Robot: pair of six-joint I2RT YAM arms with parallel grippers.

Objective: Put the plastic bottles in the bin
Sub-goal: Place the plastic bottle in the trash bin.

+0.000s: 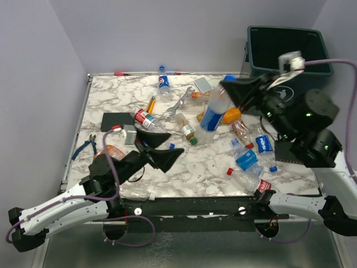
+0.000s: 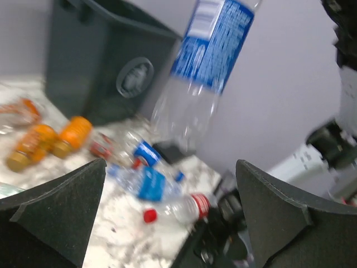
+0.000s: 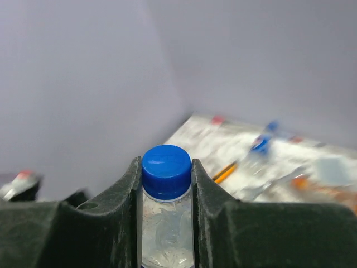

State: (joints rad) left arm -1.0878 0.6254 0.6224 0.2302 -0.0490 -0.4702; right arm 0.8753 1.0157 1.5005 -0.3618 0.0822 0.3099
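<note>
1. Table (image 1: 184, 167): marble-patterned top. We record it as where nearly all the stock lies.

2. Bin (image 1: 281, 28): dark green tub off the far right corner, mouth up. We judge it sits there within the right arm's reach.

3. Right gripper (image 3: 165, 165): clamped on the neck of the held bottle, a finger on each side of the blue cap. We judge the hold is taken just under the cap so the body hangs clear of the clutter.

4. Left gripper (image 1: 173, 143): jaws spread wide with nothing between them. It hovers over the near left of the table, apparently kept out of the carry's path.

5. Held bottle (image 1: 212, 117): clear with a blue label, hanging above the table right of centre. It is near the bin but not over it, and we judge it must rise to pass the rim.

6. Loose bottles: a blue-labelled cluster (image 1: 246, 159) by the near right edge, an orange bottle (image 1: 230, 115) just beside the held one, a red-labelled bottle (image 1: 146, 119) left of centre and a cola bottle (image 1: 163, 84) at the far side. All lie outside the bin.

7. Wrench (image 1: 177, 104) and pliers (image 1: 83, 147): we list them as not for the bin.
</note>
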